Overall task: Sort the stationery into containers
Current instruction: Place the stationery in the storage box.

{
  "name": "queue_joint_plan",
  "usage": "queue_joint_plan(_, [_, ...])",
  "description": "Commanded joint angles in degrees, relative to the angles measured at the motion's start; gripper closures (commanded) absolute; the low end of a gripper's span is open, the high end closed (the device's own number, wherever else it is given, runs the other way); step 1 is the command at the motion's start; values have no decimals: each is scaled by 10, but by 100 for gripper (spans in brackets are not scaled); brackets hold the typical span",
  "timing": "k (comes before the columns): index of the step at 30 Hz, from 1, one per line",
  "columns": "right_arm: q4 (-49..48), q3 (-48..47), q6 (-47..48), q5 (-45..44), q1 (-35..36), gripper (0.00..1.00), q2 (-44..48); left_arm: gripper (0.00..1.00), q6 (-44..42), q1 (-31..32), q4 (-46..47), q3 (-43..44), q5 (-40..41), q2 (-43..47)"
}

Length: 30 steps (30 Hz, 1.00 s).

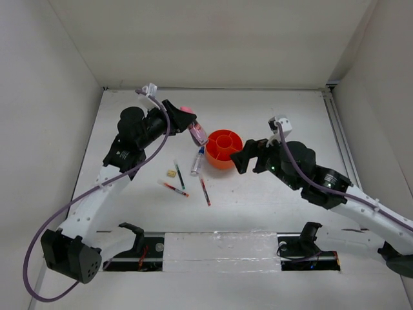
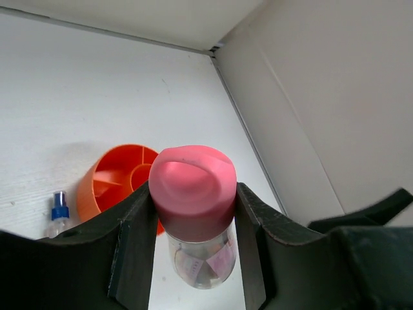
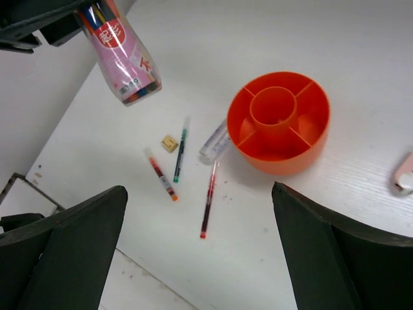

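Observation:
My left gripper is shut on the pink tube and holds it tilted in the air just left of the orange organiser. In the left wrist view the fingers clamp the tube's pink cap. The white blue-capped marker lies against the organiser's left side. A dark green pen, two red pens and a yellow eraser lie on the table in front. My right gripper is open and empty, just right of the organiser.
A whitish-pink eraser lies on the table at the right edge of the right wrist view. White walls enclose the table at the back and on both sides. A taped strip runs along the near edge between the arm bases.

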<state>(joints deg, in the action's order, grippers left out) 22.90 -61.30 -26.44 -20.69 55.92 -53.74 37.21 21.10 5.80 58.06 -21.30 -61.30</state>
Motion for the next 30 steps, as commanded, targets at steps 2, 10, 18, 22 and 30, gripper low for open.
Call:
queue_joint_plan(2, [71, -9, -12, -55, 2, 0, 64, 100, -33, 24, 48, 58, 56, -49])
queue_joint_plan(10, [148, -53, -23, -96, 2, 0, 113, 100, -141, 87, 13, 187, 156, -176])
queue_joint_plan(18, [178, -53, -23, -123, 2, 0, 142, 100, -256, 158, 98, 159, 217, -213])
queue_joint_plan(22, [183, -53, -23, -117, 2, 0, 142, 100, -301, 203, 135, 142, 251, -226])
queue_joint_plan(30, [182, -29, -23, -110, 2, 0, 164, 100, -319, 208, 199, 88, 229, -246])
